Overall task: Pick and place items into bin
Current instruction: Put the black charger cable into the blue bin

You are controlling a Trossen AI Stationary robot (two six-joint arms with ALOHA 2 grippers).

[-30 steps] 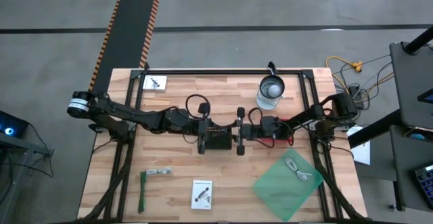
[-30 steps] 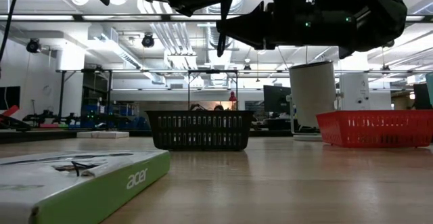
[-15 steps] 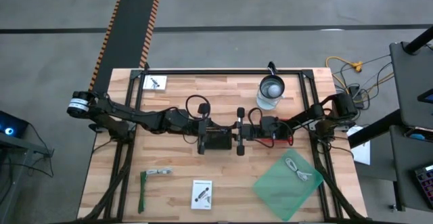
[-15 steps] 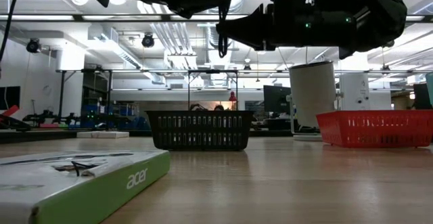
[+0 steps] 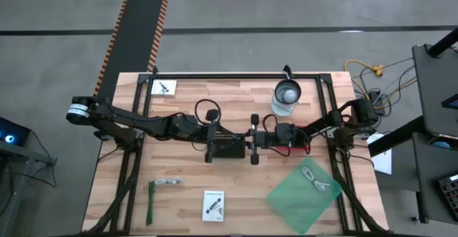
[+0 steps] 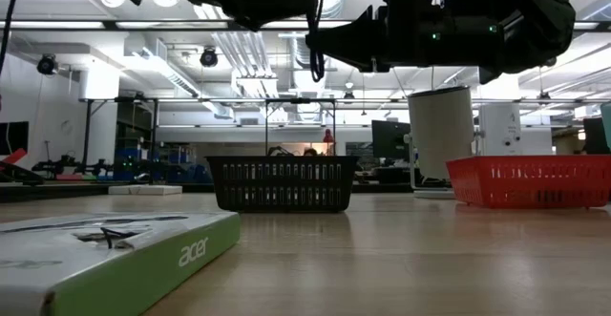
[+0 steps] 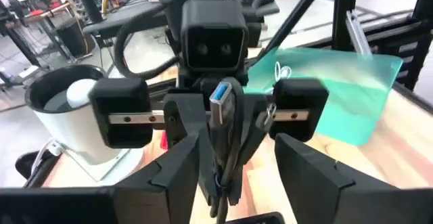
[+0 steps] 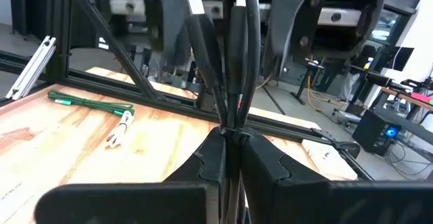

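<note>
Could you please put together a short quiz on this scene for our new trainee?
1. Which gripper has its jaws shut on the black cable? A) left B) right C) neither
2. True or false: the green strip lies inside the black basket.
3. Fill in: the white cable lies on a ___ sheet.

Key:
1. B. The right gripper clamps it, while the left gripper stands open around it.
2. False. The strip lies on the table.
3. green
</note>
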